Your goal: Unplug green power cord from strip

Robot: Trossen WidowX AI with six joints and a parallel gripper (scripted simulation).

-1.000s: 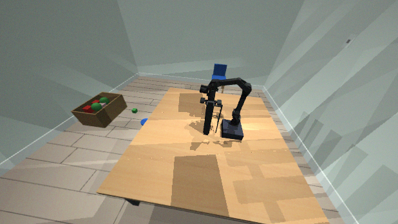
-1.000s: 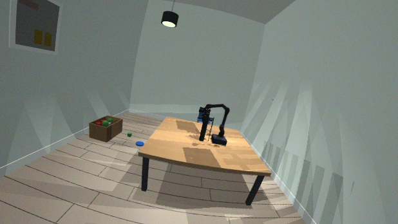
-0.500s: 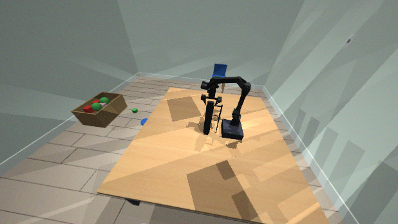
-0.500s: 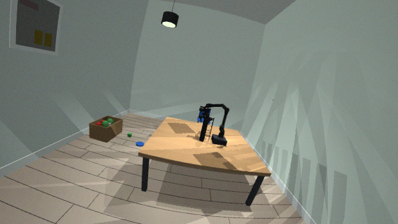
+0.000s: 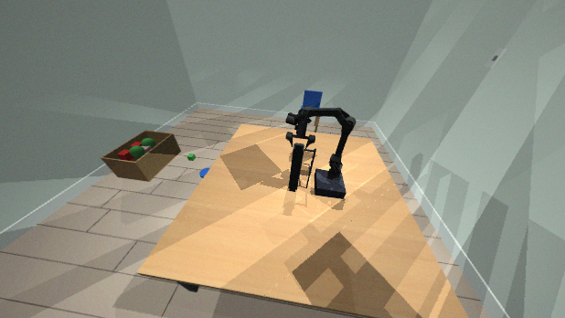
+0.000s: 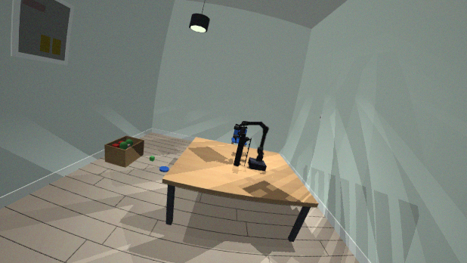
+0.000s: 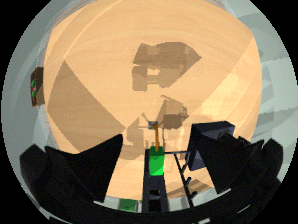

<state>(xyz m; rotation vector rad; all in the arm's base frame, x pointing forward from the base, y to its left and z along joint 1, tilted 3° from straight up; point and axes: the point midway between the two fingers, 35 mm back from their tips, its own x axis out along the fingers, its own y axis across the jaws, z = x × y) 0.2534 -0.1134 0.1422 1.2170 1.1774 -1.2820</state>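
Note:
The black power strip (image 5: 295, 168) (image 6: 239, 152) (image 7: 152, 203) stands like a tall upright post on the table. My gripper (image 5: 300, 139) (image 7: 159, 137) is wide open above the strip's top, with nothing between its fingers. In the wrist view the green plug (image 7: 156, 164) shows over the strip, below the gap between the fingertips. An orange cord (image 7: 157, 139) runs from it to a small grey-blue piece (image 7: 153, 124). A dark socket shows just below the plug. The top and exterior views do not show the plug; whether it is seated in the strip I cannot tell.
A thin black frame (image 5: 312, 168) (image 7: 184, 175) stands close beside the strip. My arm's base (image 5: 329, 184) (image 6: 257, 164) is on the wooden table (image 5: 219, 228) to the right. A box of blocks and balls (image 5: 150, 165), a green cube (image 5: 191, 157) and a blue disc (image 6: 164, 168) are on the floor.

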